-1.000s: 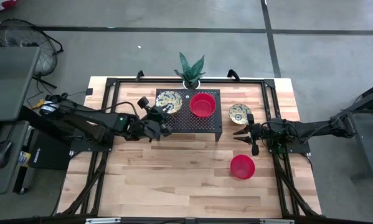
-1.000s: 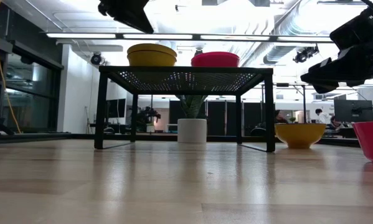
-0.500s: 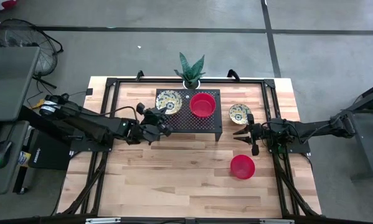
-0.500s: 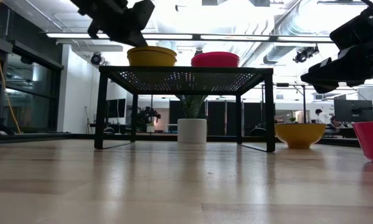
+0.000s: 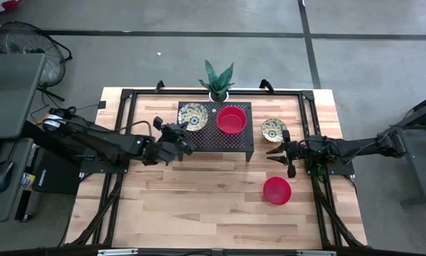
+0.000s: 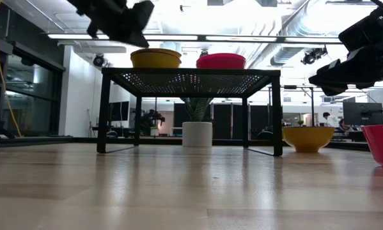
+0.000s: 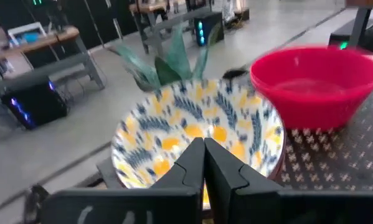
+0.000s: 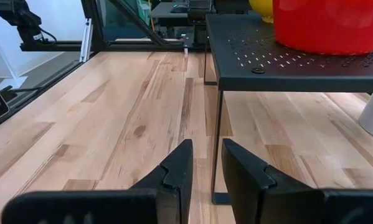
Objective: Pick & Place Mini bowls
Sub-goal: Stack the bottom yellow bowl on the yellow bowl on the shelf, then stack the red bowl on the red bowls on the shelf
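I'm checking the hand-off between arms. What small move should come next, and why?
Probably the right gripper should reach for the patterned bowl on the table, just beyond it. Its jaws stand apart and empty. The left gripper, shut and empty, sits beside the rack, which already holds a patterned bowl and a red bowl.

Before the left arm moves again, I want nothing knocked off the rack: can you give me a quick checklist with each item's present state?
1. Left gripper shut and empty: ok.
2. Left gripper clear of the patterned bowl: cannot tell; it sits right at the rim.
3. Patterned bowl and red bowl upright on the black rack: ok.
4. Right gripper open, waiting beside the rack: ok.
5. Two bowls left on the table: the second patterned bowl and second red bowl: ok.
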